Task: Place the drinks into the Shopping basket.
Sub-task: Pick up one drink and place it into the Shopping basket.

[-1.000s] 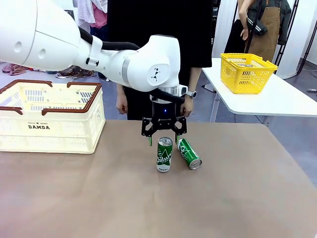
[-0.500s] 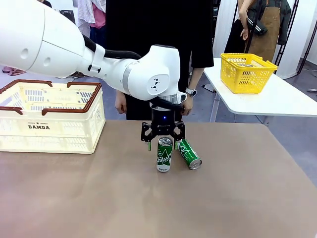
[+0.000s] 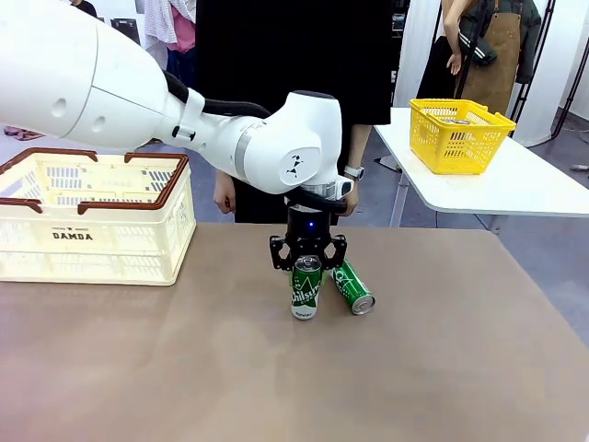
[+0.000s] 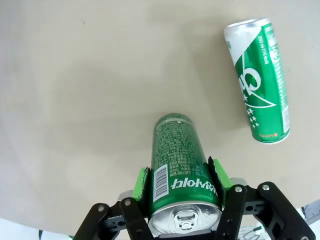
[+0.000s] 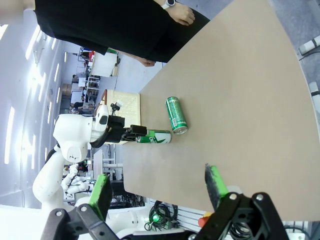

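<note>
A green can (image 3: 305,287) stands upright mid-table; in the left wrist view the same can (image 4: 180,165) sits between the green pads (image 4: 142,182), which press on both its sides. My left gripper (image 3: 306,267) is shut on its top part. A second green can (image 3: 352,285) lies on its side just to the right, also seen as the lying can (image 4: 260,80), apart from the fingers. The cream Shopping basket (image 3: 92,230) marked DAMDA stands at the table's far left. My right gripper (image 5: 157,187) hangs open over the table edge, holding nothing, far from both cans (image 5: 176,115).
A person in black (image 3: 276,55) stands at the far edge right behind the cans, hands at their sides. A yellow mesh basket (image 3: 460,133) sits on a separate white table (image 3: 515,184) at the right. Bare brown tabletop (image 3: 276,387) lies in front.
The left gripper came down around the upright can and its fingers, wide apart a second ago, have drawn in onto the can. The cans have not moved.
</note>
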Controlling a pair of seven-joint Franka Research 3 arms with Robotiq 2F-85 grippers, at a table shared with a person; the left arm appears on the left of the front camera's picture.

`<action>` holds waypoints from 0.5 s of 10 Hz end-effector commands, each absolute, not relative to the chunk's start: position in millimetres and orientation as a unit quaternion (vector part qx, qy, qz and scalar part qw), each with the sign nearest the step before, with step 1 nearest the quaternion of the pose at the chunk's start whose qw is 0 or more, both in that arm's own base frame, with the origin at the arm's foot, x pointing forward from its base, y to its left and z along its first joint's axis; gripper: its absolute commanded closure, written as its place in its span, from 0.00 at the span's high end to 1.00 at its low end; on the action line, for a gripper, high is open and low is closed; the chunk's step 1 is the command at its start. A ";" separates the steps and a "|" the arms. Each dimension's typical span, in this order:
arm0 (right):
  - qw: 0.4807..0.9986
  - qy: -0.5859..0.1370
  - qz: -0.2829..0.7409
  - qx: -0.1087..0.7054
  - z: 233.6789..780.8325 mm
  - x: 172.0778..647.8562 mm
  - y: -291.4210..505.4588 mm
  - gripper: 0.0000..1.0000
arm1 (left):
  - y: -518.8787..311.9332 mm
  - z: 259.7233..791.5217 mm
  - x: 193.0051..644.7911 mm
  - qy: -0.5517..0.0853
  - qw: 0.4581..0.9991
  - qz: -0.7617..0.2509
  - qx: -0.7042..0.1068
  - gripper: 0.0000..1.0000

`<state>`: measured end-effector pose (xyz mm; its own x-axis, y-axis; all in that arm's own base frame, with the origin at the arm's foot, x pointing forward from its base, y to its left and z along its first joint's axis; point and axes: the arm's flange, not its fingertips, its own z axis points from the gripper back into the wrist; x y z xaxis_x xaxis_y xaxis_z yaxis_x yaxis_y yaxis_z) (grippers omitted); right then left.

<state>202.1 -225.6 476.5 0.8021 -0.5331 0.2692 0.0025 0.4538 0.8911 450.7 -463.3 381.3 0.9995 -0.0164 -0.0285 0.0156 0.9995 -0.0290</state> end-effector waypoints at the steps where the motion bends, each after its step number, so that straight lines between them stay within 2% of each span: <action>1: 0.805 -0.278 -0.156 0.500 478.3 202.4 -227.0 1.00 | -464.7 380.0 452.0 -0.002 1.000 -0.011 -0.006 0.00; 5: 0.805 -0.278 -0.156 0.500 478.3 202.4 -227.0 1.00 | -456.3 401.9 446.2 0.003 1.000 -0.014 -0.019 0.00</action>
<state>202.1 -225.6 476.5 0.8021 -0.5331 0.2693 0.0025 0.4538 0.8911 450.3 -464.3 385.7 0.9996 -0.0219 -0.0186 0.0214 0.9993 -0.0300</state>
